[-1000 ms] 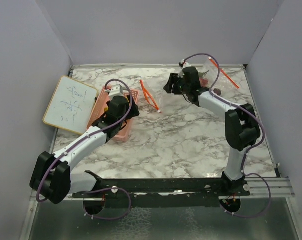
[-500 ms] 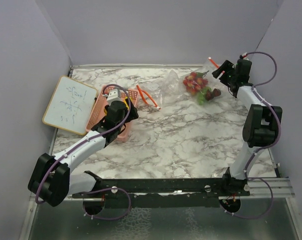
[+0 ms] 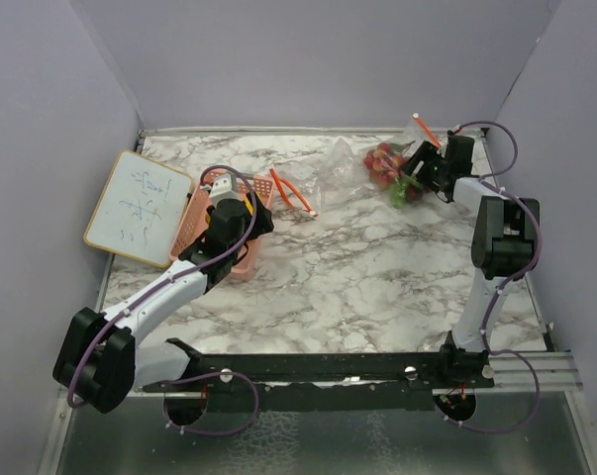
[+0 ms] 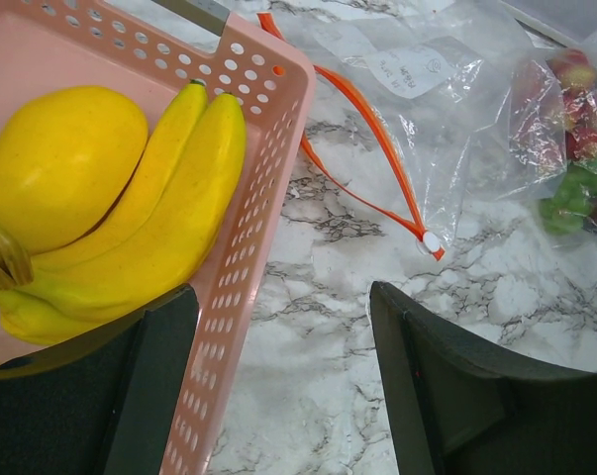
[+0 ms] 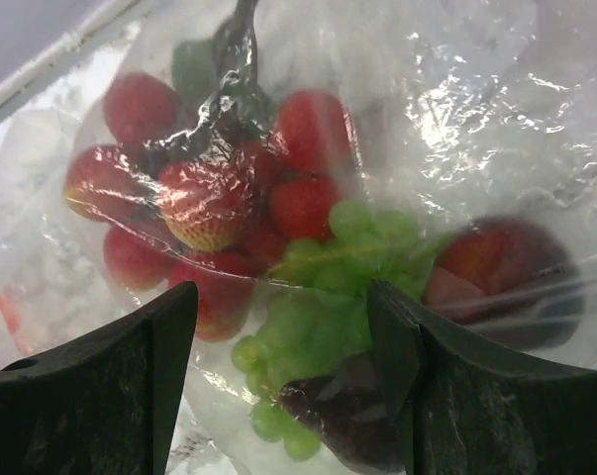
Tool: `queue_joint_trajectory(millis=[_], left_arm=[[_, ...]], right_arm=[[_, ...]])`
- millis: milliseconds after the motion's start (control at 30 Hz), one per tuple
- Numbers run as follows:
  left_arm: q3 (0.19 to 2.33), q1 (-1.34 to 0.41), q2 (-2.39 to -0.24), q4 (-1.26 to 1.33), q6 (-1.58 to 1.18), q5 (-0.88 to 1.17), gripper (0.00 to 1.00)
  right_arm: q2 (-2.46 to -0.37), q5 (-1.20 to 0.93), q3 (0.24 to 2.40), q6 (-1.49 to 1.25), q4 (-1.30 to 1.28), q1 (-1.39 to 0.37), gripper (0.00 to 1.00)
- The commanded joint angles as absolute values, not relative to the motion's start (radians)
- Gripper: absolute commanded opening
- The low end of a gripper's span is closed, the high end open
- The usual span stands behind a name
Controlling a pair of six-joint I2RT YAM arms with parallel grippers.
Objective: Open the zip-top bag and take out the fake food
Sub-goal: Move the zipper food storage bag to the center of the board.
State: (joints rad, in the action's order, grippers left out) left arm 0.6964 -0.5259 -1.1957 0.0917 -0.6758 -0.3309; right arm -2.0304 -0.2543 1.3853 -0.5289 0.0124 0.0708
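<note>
"As I read the overhead view, my left gripper (image 3: 227, 195) hangs over the pink basket (image 3: 191, 226) near the far left corner of the counter (image 3: 357, 267), next to a whiteboard (image 3: 135, 208). My right gripper (image 3: 417, 166) sits at the far right corner, just beside a heap of fake food (image 3: 382, 163)."

"And the bag?"

"The zip-top bag (image 3: 340, 158) lies along the far edge between the two arms, its orange zipper (image 3: 293, 195) toward the right gripper. From up here I cannot tell how either pair of jaws stands."

"Left wrist?"

"Spread wide, nothing between them: one finger over the basket, the other over marble. Two bananas (image 4: 149, 228) and a lemon (image 4: 50, 163) lie touching inside the basket. Another bag's zipper runs just beside its rim."

"Right wrist?"

"Spread too, gripping nothing. Past the fingers I see strawberries (image 5: 204, 203), green grapes (image 5: 318, 307) and a dark purple piece (image 5: 348, 406), all under crinkled clear film, so that food is inside the bag."
</note>
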Motion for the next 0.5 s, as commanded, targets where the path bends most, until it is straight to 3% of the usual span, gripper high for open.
queue_joint_trajectory(millis=[0, 200, 467], left_arm=[[0.684, -0.531, -1.152, 0.107, -0.677, -0.334, 0.73], [0.687, -0.532, -1.143, 0.100, -0.675, -0.337, 0.73], [0.673, -0.539, -1.168, 0.129, -0.692, -0.311, 0.73]], right_arm=[[-1.978, -0.301, 1.284, -0.484, 0.031, 0.035, 0.70], [-1.835, -0.283, 1.052, -0.502, 0.108, -0.078, 0.70], [-1.457, -0.196, 0.818, -0.549, 0.103, -0.274, 0.70]])
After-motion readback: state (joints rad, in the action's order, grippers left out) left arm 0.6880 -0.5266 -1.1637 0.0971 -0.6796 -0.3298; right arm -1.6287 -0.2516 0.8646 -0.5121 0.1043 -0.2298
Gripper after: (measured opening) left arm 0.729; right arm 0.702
